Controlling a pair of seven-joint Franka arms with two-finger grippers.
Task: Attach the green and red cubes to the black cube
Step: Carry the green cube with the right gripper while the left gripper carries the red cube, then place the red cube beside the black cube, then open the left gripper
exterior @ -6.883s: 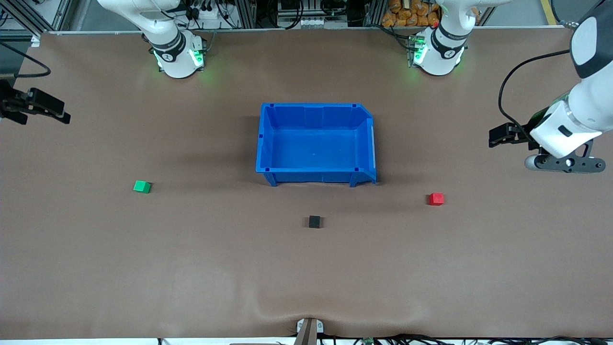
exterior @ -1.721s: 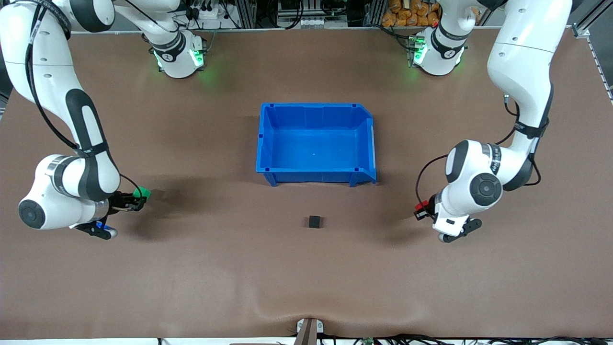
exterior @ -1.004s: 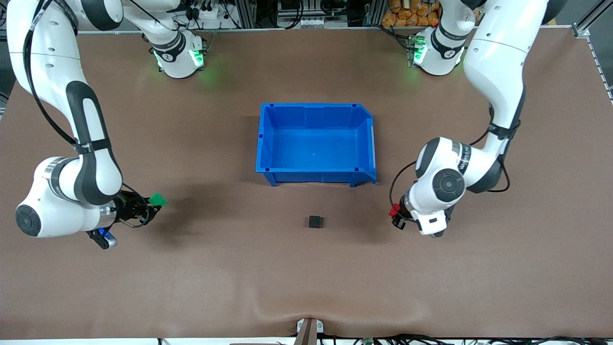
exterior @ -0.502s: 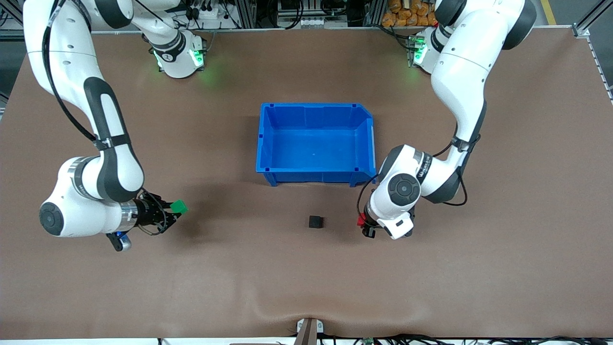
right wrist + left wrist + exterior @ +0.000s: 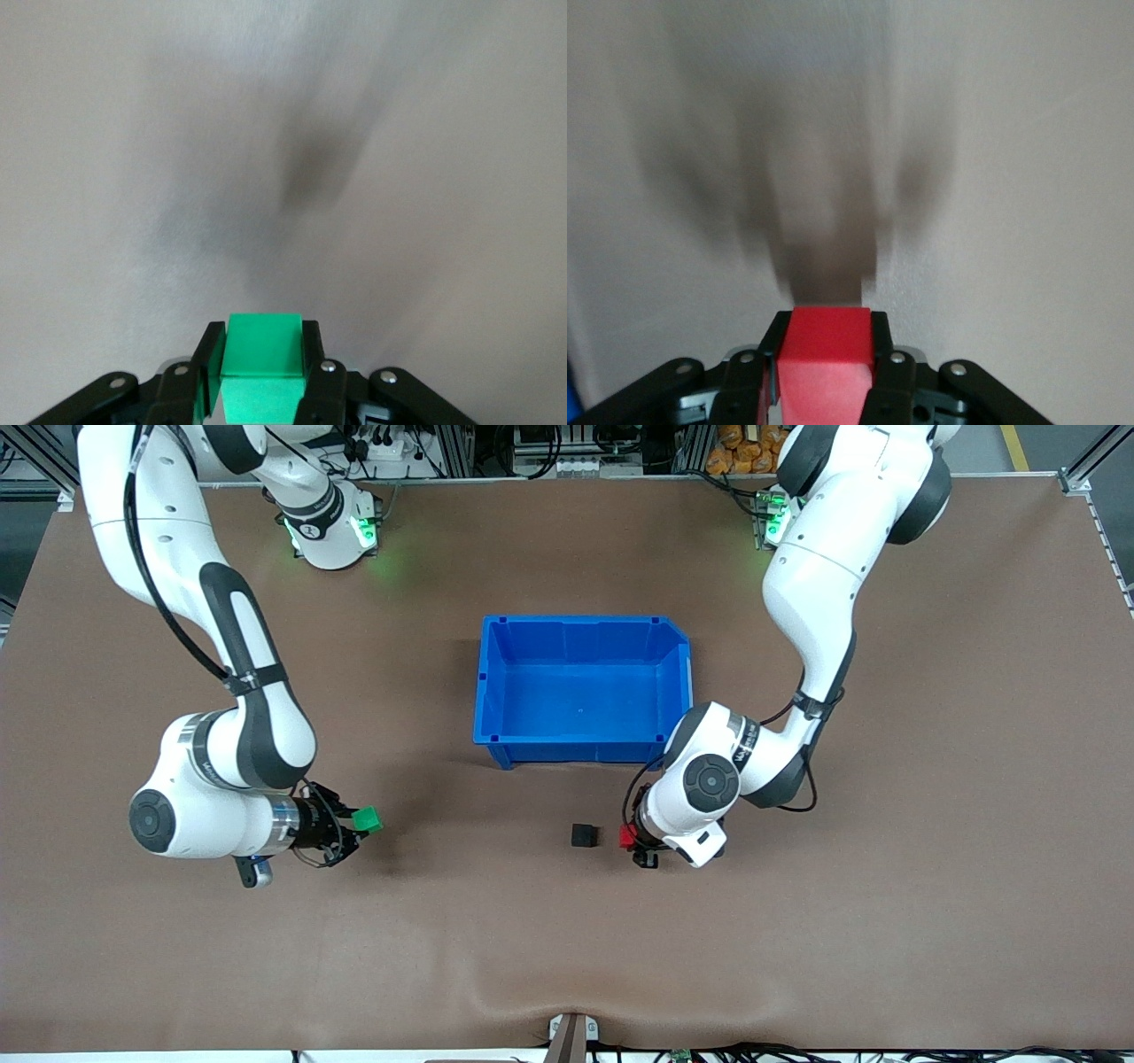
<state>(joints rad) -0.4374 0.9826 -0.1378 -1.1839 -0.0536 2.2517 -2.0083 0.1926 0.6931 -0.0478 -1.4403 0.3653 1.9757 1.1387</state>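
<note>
The black cube [image 5: 582,834] sits on the brown table, nearer the front camera than the blue bin [image 5: 584,625]. My left gripper [image 5: 631,840] is shut on the red cube [image 5: 627,835] and holds it just above the table, close beside the black cube toward the left arm's end. The red cube [image 5: 827,354] fills the jaws in the left wrist view. My right gripper [image 5: 359,824] is shut on the green cube [image 5: 366,819] over the table, well off toward the right arm's end. The green cube [image 5: 261,356] shows between the fingers in the right wrist view.
The blue bin stands open at the table's middle, with the left arm's elbow close to its corner. Both arm bases stand along the table's back edge. Bare brown table lies between the green cube and the black cube.
Both arms have moved inward toward the black cube with their cubes held. The left gripper now has the red cube close beside the black cube; the right gripper has come nearer.
</note>
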